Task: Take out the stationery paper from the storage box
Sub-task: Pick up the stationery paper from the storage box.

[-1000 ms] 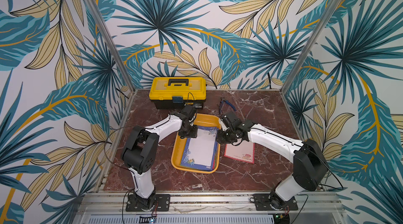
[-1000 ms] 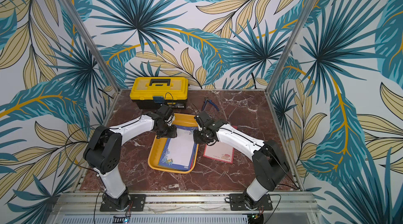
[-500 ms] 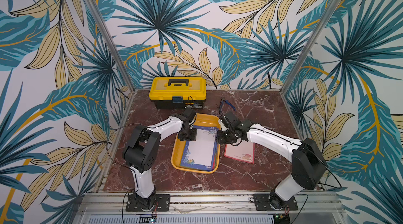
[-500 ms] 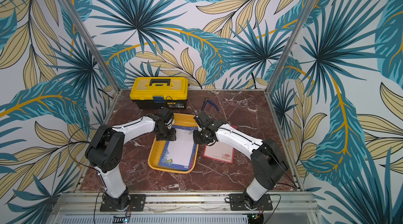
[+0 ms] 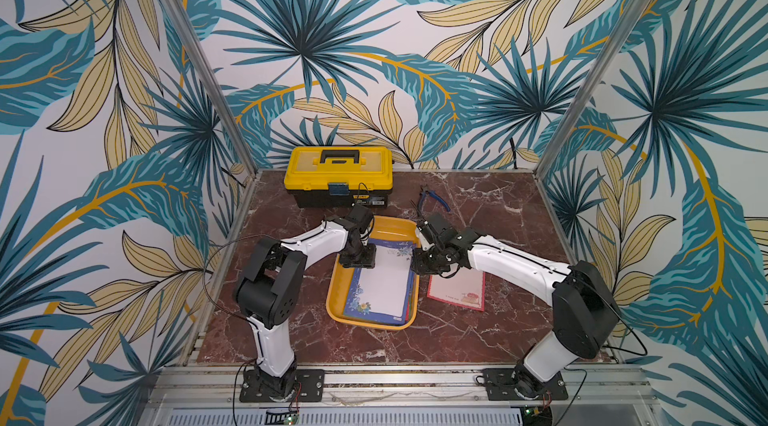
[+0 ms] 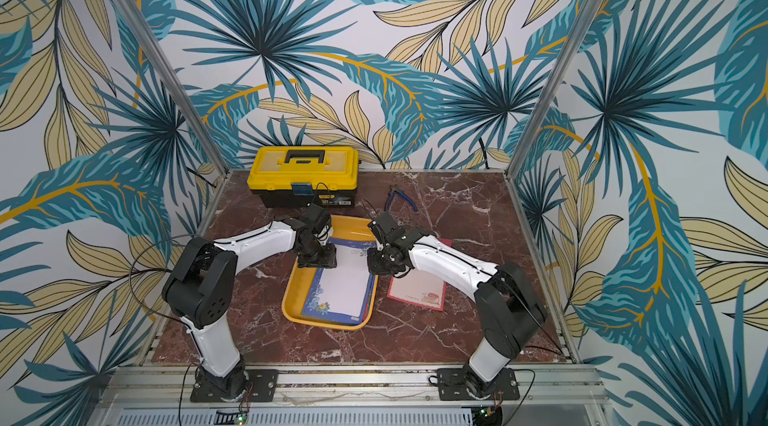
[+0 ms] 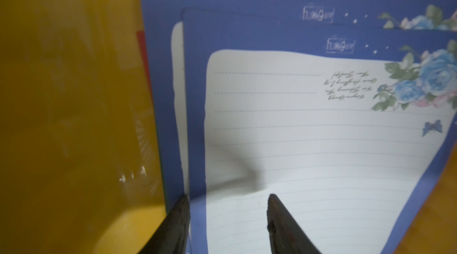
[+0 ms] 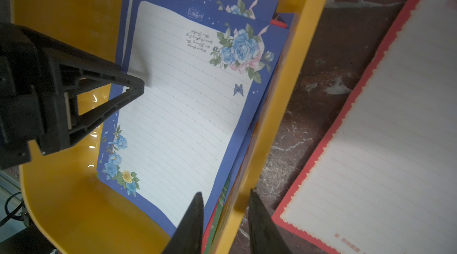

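While left gripper (image 7: 227, 200) stands open, tips on top blue sheet (image 7: 321, 153), paper (image 5: 382, 282) stack lies in box (image 5: 337, 291). Right gripper (image 8: 225, 198): jaws apart, straddling box wall at stack edge. Red sheet (image 5: 457, 290) flat on table (image 5: 478, 204), just beside box.

Nothing legible. Blue-bordered sheet (image 7: 296, 153) ahead of left pincer (image 7: 228, 197): white boxed logo (image 7: 340, 45) blurred, cursive lines (image 7: 351, 85) unreadable. Toolbox (image 5: 338, 175) sticker (image 5: 365, 199) too small. Red-bordered sheet (image 8: 383, 153) beside right pincer (image 8: 225, 193): red marks (image 8: 347, 241) unreadable.
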### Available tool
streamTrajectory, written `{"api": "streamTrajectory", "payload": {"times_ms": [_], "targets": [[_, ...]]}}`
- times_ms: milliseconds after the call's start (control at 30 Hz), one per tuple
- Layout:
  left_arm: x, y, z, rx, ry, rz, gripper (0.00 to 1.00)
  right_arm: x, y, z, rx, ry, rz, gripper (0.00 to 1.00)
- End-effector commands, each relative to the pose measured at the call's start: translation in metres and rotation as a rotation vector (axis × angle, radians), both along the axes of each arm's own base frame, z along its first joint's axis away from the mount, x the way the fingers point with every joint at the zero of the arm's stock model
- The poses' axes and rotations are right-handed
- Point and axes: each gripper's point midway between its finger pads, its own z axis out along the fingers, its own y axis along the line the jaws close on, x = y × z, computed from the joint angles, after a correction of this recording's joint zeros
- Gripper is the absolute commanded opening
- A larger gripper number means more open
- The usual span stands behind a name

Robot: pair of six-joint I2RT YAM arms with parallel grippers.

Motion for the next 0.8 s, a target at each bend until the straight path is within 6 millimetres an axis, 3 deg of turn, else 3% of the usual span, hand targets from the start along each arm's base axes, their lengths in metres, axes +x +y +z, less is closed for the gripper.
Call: {"api": "streamTrajectory", "payload": {"times_ms": [0, 233, 767], "targets": [[-0.008, 0.002, -0.008, -0.006, 0.04, 0.002, 0.52, 0.0, 0.007, -0.005, 0.022, 0.013, -0.002, 0.3], [-0.008, -0.001, -0.008, -0.02, 0.046, 0.002, 0.5, 0.001, 0.012, -0.011, 0.042, 0.028, -0.009, 0.22], [-0.011, -0.009, -0.001, -0.091, 0.072, 0.014, 0.49, 0.003, 0.015, -0.015, 0.049, 0.031, -0.008, 0.18]]}}
